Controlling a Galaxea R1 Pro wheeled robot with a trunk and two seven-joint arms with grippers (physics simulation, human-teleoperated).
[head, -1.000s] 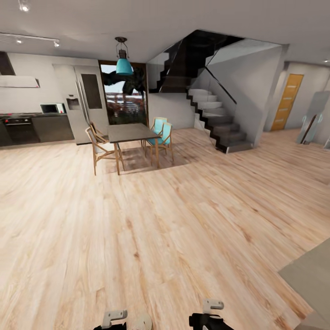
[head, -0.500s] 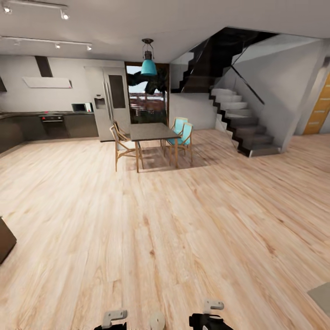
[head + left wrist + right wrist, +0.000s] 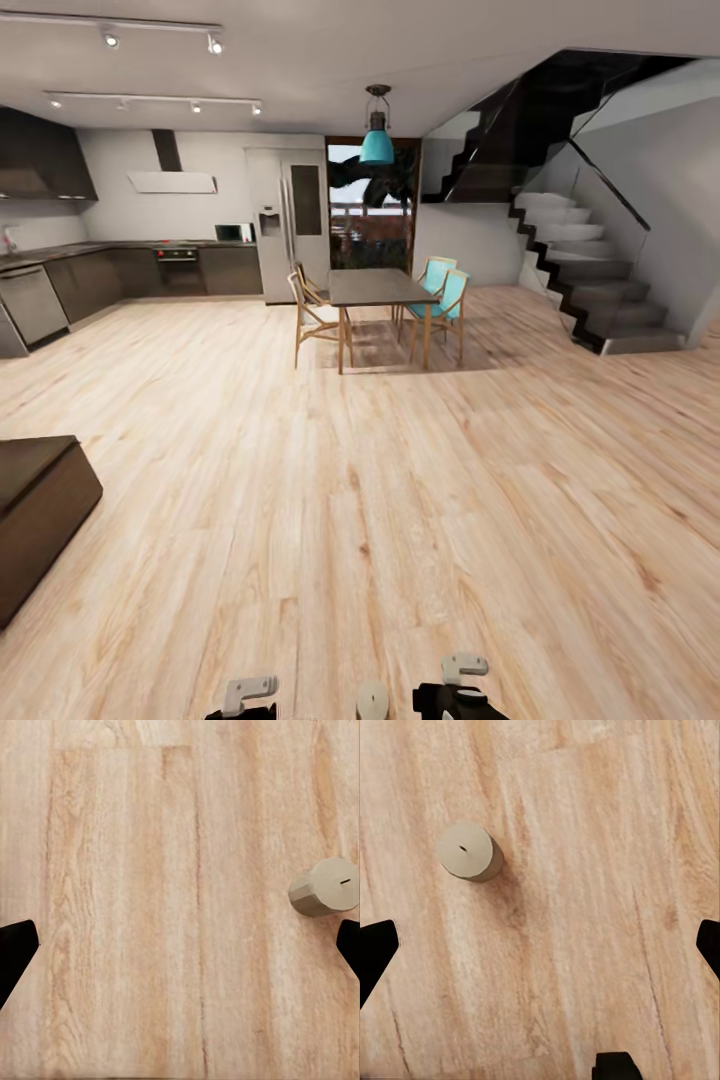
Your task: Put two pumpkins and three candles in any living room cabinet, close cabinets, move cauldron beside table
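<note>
A short beige candle (image 3: 372,700) stands upright on the wood floor just in front of my base, between my two arms. It also shows in the left wrist view as a pale candle (image 3: 326,886) and in the right wrist view as the same candle (image 3: 469,851). My left gripper (image 3: 180,952) hangs open over bare floor with the candle off to one side of it. My right gripper (image 3: 540,949) is open too, and nothing lies between its fingers. One end of the dark-brown cabinet (image 3: 40,510) juts in at the left. The pumpkins are out of view.
A dining table (image 3: 375,288) with wooden and turquoise chairs (image 3: 445,300) stands ahead under a teal lamp. A dark staircase (image 3: 590,280) rises at the right, and kitchen counters (image 3: 60,290) run along the back left. Wide floor lies between me and them.
The whole view has swung to the left, so the camera has turned. The cabinet's end has come into sight at the left. Both grippers hold the same pose.
</note>
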